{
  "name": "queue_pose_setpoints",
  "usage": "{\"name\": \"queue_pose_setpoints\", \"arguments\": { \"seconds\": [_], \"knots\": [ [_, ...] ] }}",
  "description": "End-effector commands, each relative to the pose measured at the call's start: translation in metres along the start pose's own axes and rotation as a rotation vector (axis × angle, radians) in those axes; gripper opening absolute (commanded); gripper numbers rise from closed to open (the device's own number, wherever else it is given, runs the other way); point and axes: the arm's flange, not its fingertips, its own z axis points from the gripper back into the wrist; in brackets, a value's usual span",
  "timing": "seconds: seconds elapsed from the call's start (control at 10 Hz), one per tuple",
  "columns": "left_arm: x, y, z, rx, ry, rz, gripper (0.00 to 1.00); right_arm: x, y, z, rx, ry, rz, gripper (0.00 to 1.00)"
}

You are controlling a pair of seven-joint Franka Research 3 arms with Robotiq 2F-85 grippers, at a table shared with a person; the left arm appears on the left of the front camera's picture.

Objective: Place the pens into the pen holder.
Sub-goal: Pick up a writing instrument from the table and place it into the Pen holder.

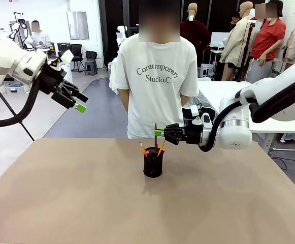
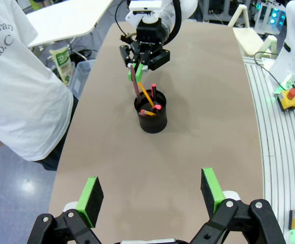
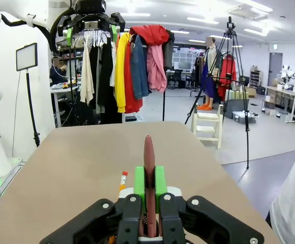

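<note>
Right fingers clamped on the dark reddish pen, held upright just above the pen holder, lower end dipping into the cup's mouth. From the right wrist, same pen pinched between the green pads, tip pointing up. Pen holder standing near the middle of the surface, somewhat toward the far edge, close in front of the person standing at that edge. Inside the cup: yellow-orange pen leaning right, and another pen with a red tip leaning left. Left fingers spread wide, gripping nothing, raised high above the surface's left part. From the left wrist, green pads well apart, aimed along the surface toward the holder.
</note>
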Motion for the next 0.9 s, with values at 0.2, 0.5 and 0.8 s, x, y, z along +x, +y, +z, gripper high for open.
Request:
{"name": "queue_pose_setpoints", "arguments": {
  "seconds": [0.2, 0.5, 0.8],
  "knots": [
    [0.0011, 0.0004, 0.0019, 0.002, 0.005, -0.004, 1.0, -0.0029, -0.0047, -0.0056, 0.034, -0.002, 0.01, 0.38],
    [0.0011, 0.0004, 0.0019, 0.002, 0.005, -0.004, 1.0, -0.0012, -0.0037, -0.0063, 0.044, 0.0, 0.012, 0.95],
    [0.0011, 0.0004, 0.0019, 0.002, 0.005, -0.004, 1.0, 0.0015, -0.0019, -0.0063, 0.056, 0.002, 0.019, 1.0]
  ]
}}
